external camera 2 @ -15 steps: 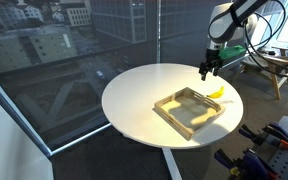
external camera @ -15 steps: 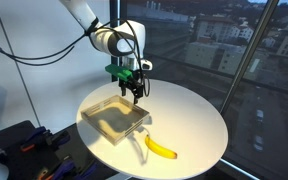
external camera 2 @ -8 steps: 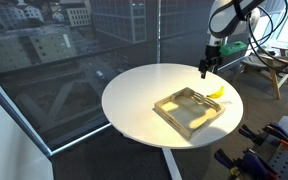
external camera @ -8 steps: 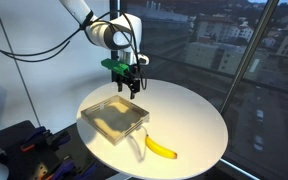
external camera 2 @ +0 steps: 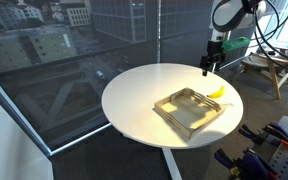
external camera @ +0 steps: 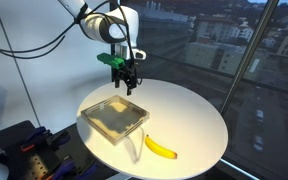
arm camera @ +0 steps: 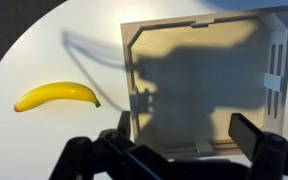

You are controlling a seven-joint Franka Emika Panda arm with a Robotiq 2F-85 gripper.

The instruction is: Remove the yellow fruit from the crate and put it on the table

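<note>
The light wooden crate lies on the round white table; it shows in both exterior views and in the wrist view. Its inside looks empty. No small roundish yellow fruit shows in any view. A long yellow banana lies on the table beside the crate, also seen in the wrist view. My gripper hangs high above the crate's far edge, open and empty. In the wrist view the gripper has its fingers wide apart over the crate.
The table stands by large windows. Dark equipment stands below the table edge. A chair stands behind the arm. Bare white tabletop lies around the banana.
The gripper has risen and drawn back from the crate, still open and empty. Crate and banana have not moved.
</note>
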